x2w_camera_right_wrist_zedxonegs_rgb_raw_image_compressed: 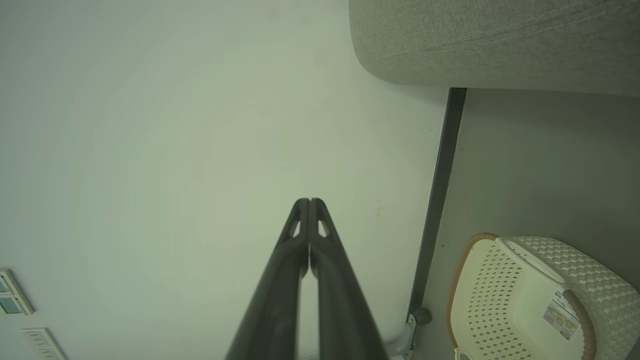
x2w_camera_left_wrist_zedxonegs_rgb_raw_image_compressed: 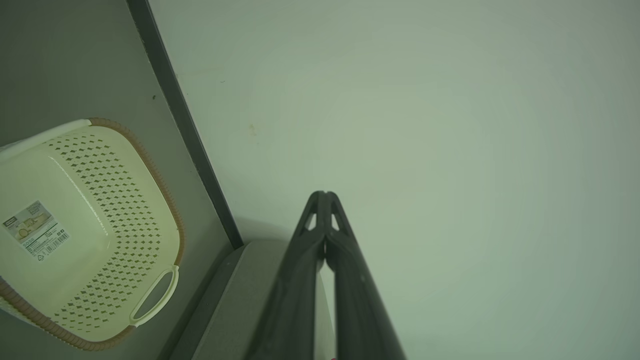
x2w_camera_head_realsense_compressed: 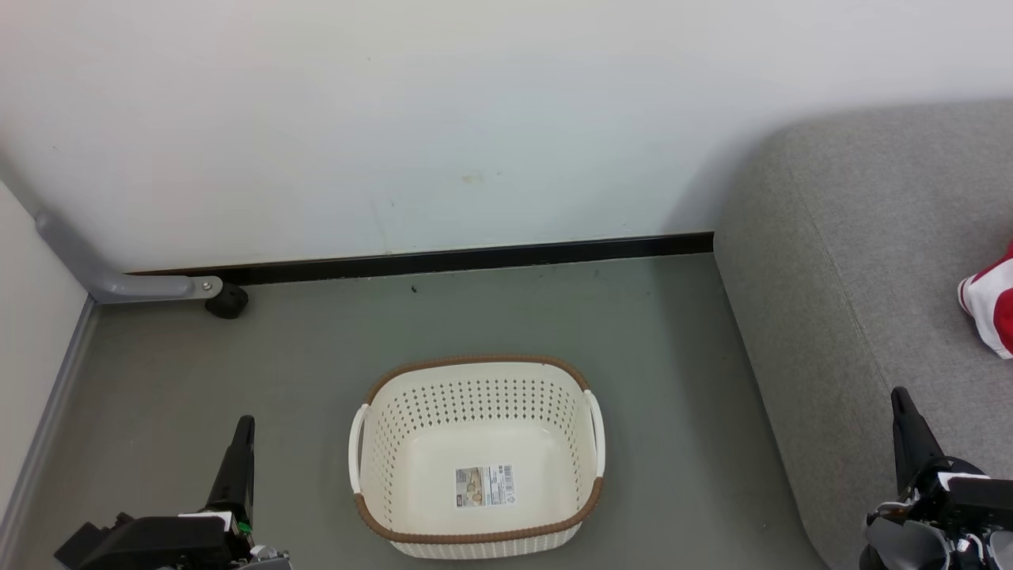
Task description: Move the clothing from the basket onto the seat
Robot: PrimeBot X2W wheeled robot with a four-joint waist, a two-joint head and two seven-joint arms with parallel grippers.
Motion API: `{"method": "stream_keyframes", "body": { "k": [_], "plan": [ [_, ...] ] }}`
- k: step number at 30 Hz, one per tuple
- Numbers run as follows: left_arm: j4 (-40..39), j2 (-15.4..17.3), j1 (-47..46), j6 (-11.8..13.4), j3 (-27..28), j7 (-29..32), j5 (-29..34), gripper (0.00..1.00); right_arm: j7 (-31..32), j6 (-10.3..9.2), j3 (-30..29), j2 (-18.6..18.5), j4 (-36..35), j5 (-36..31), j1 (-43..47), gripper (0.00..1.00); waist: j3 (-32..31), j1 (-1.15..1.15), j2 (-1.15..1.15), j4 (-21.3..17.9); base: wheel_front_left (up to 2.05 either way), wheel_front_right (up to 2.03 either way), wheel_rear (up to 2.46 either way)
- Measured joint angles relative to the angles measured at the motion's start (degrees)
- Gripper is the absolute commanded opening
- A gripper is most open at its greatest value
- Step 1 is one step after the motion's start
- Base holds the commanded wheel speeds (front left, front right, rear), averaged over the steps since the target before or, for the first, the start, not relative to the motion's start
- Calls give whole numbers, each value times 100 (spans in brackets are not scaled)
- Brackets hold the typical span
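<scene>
Two dark grippers rise from the bottom corners of the head view; the left gripper [x2w_camera_head_realsense_compressed: 242, 427] shows as one narrow blade, its fingers pressed together on nothing; the right gripper [x2w_camera_head_realsense_compressed: 901, 400] is likewise drawn to a single point, seen against grey fabric. Between them, nearer the left fingers, the basket [x2w_camera_head_realsense_compressed: 475, 362] stands upright on the grey floor [x2w_camera_head_realsense_compressed: 673, 356], its paper label [x2w_camera_head_realsense_compressed: 484, 485] bare on the inner bottom. Up and to the right of the right fingertips, the clothing [x2w_camera_head_realsense_compressed: 993, 309], red with white panels, lies on the seat [x2w_camera_head_realsense_compressed: 839, 261] at the picture's edge, well apart from the basket. Beyond the left fingertips a small black wheel [x2w_camera_head_realsense_compressed: 228, 302] sits against the dark skirting [x2w_camera_head_realsense_compressed: 475, 257] under the white wall [x2w_camera_head_realsense_compressed: 475, 103].

From the left wrist, the two fingers [x2w_camera_left_wrist_zedxonegs_rgb_raw_image_compressed: 300, 280] meet at their tips, gripping nothing, and point at the wall; the basket lies well to their left, label showing; the skirting runs between basket and fingers.

From the right wrist, the fingers [x2w_camera_right_wrist_zedxonegs_rgb_raw_image_compressed: 280, 290] are also closed tip to tip against the wall; the seat's rounded corner is above and right of the tips; the basket is to their lower right, past the skirting; the wheel is near the fingers' right side; two wall plates [x2w_camera_right_wrist_zedxonegs_rgb_raw_image_compressed: 15, 300] sit far to their lower left.
</scene>
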Motion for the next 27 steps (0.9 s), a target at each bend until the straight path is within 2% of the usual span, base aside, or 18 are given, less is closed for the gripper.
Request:
{"method": "stream_keyframes", "body": {
  "k": [27],
  "plan": [
    [-4, 0, 0, 1, 0, 0, -1, 0, -1, 0, 0, 1, -3, 0, 4, 0, 0, 0, 0, 0, 0, 0, 0]
  ]
}}
